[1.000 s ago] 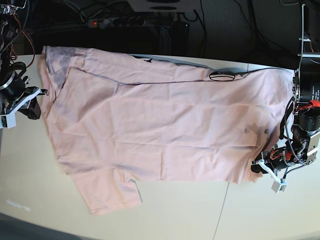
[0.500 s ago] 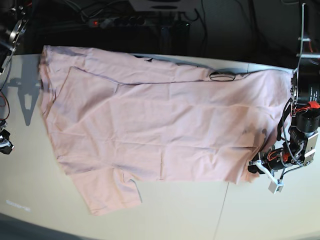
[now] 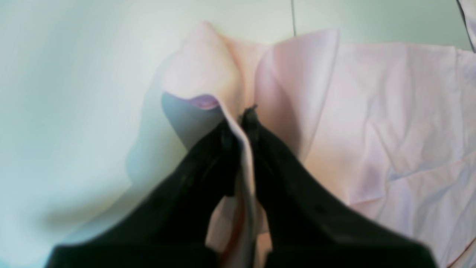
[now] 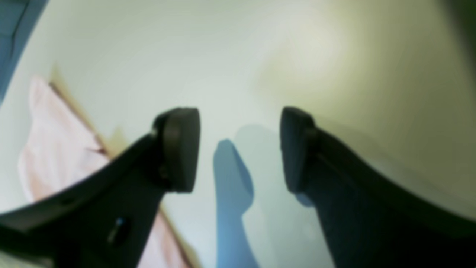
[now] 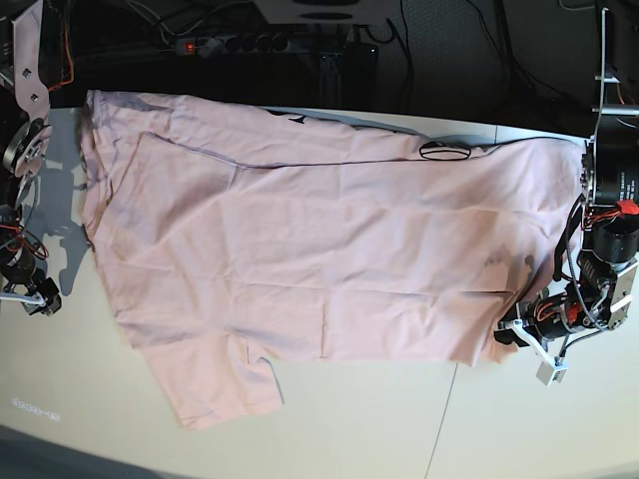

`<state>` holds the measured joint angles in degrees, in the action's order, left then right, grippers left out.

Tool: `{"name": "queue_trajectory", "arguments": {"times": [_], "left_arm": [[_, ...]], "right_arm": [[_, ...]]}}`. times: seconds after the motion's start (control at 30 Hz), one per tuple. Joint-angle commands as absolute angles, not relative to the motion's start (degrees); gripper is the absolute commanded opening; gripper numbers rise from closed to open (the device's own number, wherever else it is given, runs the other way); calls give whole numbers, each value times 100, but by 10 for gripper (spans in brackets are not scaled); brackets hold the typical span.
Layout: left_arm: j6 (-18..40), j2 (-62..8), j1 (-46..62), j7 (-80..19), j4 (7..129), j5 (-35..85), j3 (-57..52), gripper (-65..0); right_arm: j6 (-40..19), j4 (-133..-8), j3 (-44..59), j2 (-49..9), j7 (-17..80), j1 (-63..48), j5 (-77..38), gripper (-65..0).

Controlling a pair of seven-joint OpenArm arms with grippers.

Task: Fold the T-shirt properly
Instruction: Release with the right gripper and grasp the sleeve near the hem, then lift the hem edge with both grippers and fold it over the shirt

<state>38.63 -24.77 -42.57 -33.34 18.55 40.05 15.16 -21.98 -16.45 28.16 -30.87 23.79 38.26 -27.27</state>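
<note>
The pale pink T-shirt (image 5: 319,249) lies spread flat across the table, one sleeve (image 5: 215,384) towards the front. A bit of black print (image 5: 292,119) peeks out at its back edge. My left gripper (image 5: 509,335) is at the shirt's front right corner. In the left wrist view it (image 3: 241,120) is shut on a raised fold of the shirt (image 3: 372,111). My right gripper (image 5: 42,302) hovers over bare table just left of the shirt. In the right wrist view it (image 4: 238,149) is open and empty, with the shirt's edge (image 4: 55,149) to its left.
The cream table (image 5: 359,419) has bare surface along the front and at the left (image 4: 260,56). A power strip (image 5: 250,42) and cables lie in the dark area behind the table. The left arm's body (image 5: 609,200) stands at the right edge.
My right arm has left the shirt's left edge, swung out, and come down lower at the table's left side, gripper open. My left gripper has stayed shut on the shirt corner, barely moving.
</note>
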Motion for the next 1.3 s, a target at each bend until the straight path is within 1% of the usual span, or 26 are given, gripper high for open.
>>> {"name": "queue_trajectory", "arguments": {"times": [0.0, 0.2, 0.37, 0.53, 0.7, 0.83, 0.97, 1.0, 1.03, 1.07, 1.1, 1.17, 1.2, 1.27], "left_arm": [[4000, -2523, -4447, -3291, 1957, 4132, 1509, -650], [4000, -2477, -4447, -3306, 1957, 4134, 1509, -650], [4000, -2477, -4447, -3304, 1957, 4134, 1509, -650], [4000, -2477, -4447, -3304, 1957, 4134, 1509, -650], [4000, -2477, -4447, -3304, 1957, 4134, 1509, -650], [4000, -2480, -4447, -3306, 1957, 4130, 1509, -650], [4000, -2480, -4447, -3306, 1957, 4128, 1509, -650], [4000, -2480, -4447, -3306, 1957, 4130, 1509, -650], [4000, -2480, -4447, -3306, 1957, 4130, 1509, -650], [4000, -2480, -4447, -3306, 1957, 4130, 1509, -650], [4000, -2482, -4447, -3306, 1957, 4130, 1509, -650], [4000, -2493, -4449, -3304, 1957, 4132, 1509, -650], [4000, -2499, -4462, -3304, 1957, 4132, 1509, -650], [4000, -2526, -4480, -3304, 1957, 4136, 1509, -650]], "right_arm": [[-2596, -1669, 2821, -3015, 2443, 3931, -2591, -301], [-2600, -1671, 2821, -2370, 2440, 3933, -2163, -301], [-2692, -1675, 2499, -2040, 2440, 3935, -1925, -301], [-2755, -1678, 1525, -1835, 2571, 3938, -1927, -301], [-2945, -1715, 576, -1671, 2593, 3940, -1977, -301], [-3050, -1756, 167, -1599, 2705, 3968, -2161, -301], [-3133, -1791, 47, -1608, 2893, 3966, -2276, -303], [-3133, -1791, 47, -1616, 2912, 3966, -2265, -313], [-3131, -1791, 47, -1629, 2919, 3966, -2255, -349], [-3131, -1791, 47, -1647, 2919, 3966, -2193, -402], [-3129, -1804, 47, -1658, 2917, 3968, -2082, -469], [-3129, -1865, 47, -1671, 2915, 3964, -1872, -621], [-3129, -1909, 47, -1671, 2915, 3962, -1791, -650], [-3131, -2034, 47, -1699, 2917, 3962, -1579, -650]]}}
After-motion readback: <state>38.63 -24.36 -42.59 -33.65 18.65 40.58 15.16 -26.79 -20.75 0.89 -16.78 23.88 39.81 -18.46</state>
